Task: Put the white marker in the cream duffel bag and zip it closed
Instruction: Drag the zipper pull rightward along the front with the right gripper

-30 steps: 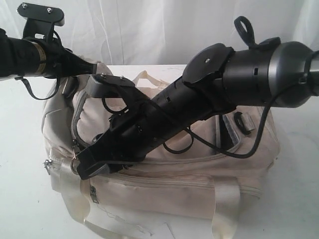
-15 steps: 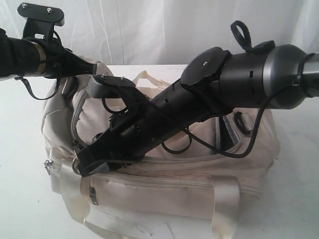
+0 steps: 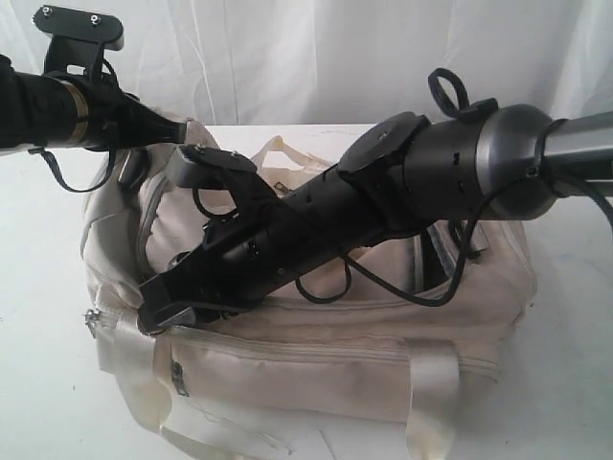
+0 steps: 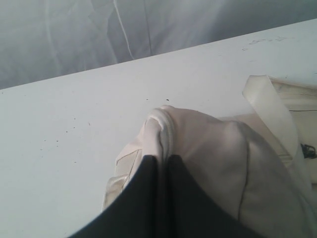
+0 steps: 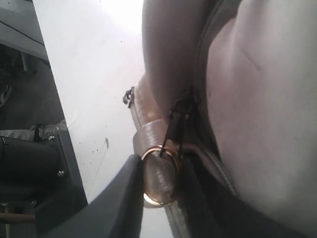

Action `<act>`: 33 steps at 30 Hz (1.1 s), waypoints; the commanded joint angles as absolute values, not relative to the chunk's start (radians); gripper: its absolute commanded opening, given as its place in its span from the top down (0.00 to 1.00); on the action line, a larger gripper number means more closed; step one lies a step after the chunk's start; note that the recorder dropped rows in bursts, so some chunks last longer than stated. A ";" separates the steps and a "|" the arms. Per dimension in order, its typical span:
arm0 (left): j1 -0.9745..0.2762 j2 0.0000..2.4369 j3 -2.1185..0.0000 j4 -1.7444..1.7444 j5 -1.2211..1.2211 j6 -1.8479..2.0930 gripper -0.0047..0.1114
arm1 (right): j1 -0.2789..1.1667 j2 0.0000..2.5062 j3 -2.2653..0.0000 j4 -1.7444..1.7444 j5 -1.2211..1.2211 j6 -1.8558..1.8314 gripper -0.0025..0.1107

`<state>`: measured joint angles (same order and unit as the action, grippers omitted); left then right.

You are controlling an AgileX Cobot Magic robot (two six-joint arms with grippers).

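The cream duffel bag lies on the white table. My left gripper is shut on a fold of the bag's fabric at its far left end; in the left wrist view the gripper has its jaws pressed together on that fold. My right gripper reaches across the bag to its near left corner. There the right gripper is part open around a brass metal ring, which is tied by a black cord to the grey zip. The white marker is out of view.
Glossy webbing handles hang over the bag's front side. The bag's top gapes dark at its right end. A white curtain stands behind the table. Past the table's edge there is dark equipment.
My right arm has dropped lower over the bag and its gripper has shifted a little to the left to the ring. The left arm has stayed still.
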<state>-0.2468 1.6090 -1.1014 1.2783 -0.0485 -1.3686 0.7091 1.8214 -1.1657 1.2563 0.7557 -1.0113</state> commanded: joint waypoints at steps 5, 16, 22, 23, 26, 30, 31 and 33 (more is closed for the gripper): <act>-0.242 1.606 -1.107 1.292 -0.034 -1.366 0.96 | 0.707 1.814 -1.162 1.262 0.801 -1.035 0.83; -0.242 1.606 -1.107 1.292 -0.037 -1.366 0.96 | 0.707 1.771 -1.162 1.100 0.833 -0.954 0.98; -0.242 1.606 -1.107 1.292 -0.037 -1.366 0.96 | 0.707 1.709 -1.162 0.905 0.830 -0.827 0.98; -0.242 1.606 -1.107 1.292 -0.037 -1.366 0.96 | 0.707 1.700 -1.162 0.891 0.830 -0.814 0.98; -0.242 1.606 -1.107 1.292 -0.037 -1.366 0.96 | 0.707 1.673 -1.162 0.846 0.849 -0.776 0.98; -0.242 1.606 -1.107 1.292 -0.032 -1.366 0.96 | 0.707 1.645 -1.162 0.782 0.866 -0.732 0.98; -0.242 1.606 -1.107 1.292 -0.032 -1.366 0.96 | 0.707 1.636 -1.162 0.766 0.871 -0.717 0.98; -0.242 1.606 -1.107 1.292 -0.032 -1.366 0.96 | 0.707 1.616 -1.162 0.727 0.881 -0.688 0.98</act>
<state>-0.2468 1.6090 -1.1014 1.2783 -0.0583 -1.3686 0.7091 1.6461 -1.1657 0.7943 0.8254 -0.7238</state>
